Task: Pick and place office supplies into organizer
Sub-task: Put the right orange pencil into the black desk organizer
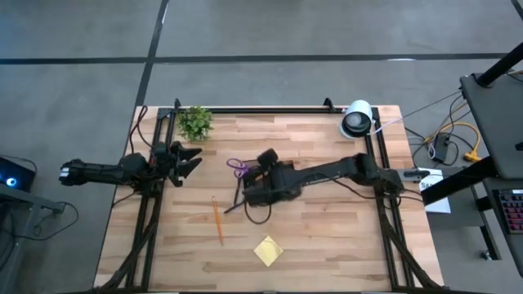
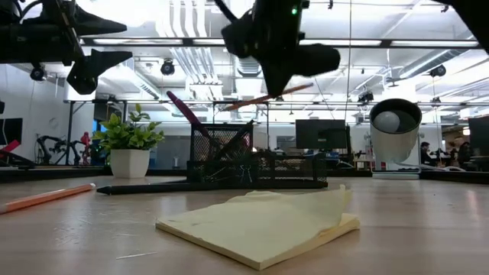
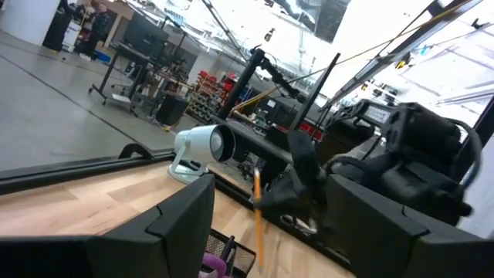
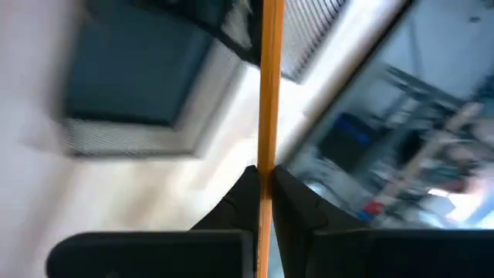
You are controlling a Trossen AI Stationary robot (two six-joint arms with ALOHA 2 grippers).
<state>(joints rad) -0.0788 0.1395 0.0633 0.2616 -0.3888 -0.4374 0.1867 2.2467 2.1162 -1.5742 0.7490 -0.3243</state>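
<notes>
Right pincer (image 4: pixel 264 181) clamped on an orange pencil (image 4: pixel 268 85) above the organizer (image 2: pixel 256 164).

In the right wrist view the two dark fingers meet on the pencil's shaft, with the organizer's black mesh beyond it. In the low view the pencil hangs tilted under the right pincer, clear of the desk (image 1: pixel 327 237) and above the mesh organizer. The purple-handled scissors (image 1: pixel 237 167) sit at the organizer's plant-side end, handles sticking out. A second orange pencil (image 1: pixel 217 221) lies on the bare desk in front of the organizer, and the yellow sticky-note pad (image 1: pixel 268 251) lies well apart, near the front edge. The left pincer (image 1: pixel 186 159) waits at the desk's left edge beside the green plant (image 1: pixel 195 122), its fingers apart and holding nothing. The round white-and-black device (image 1: pixel 357 119) stands at the far right corner.
</notes>
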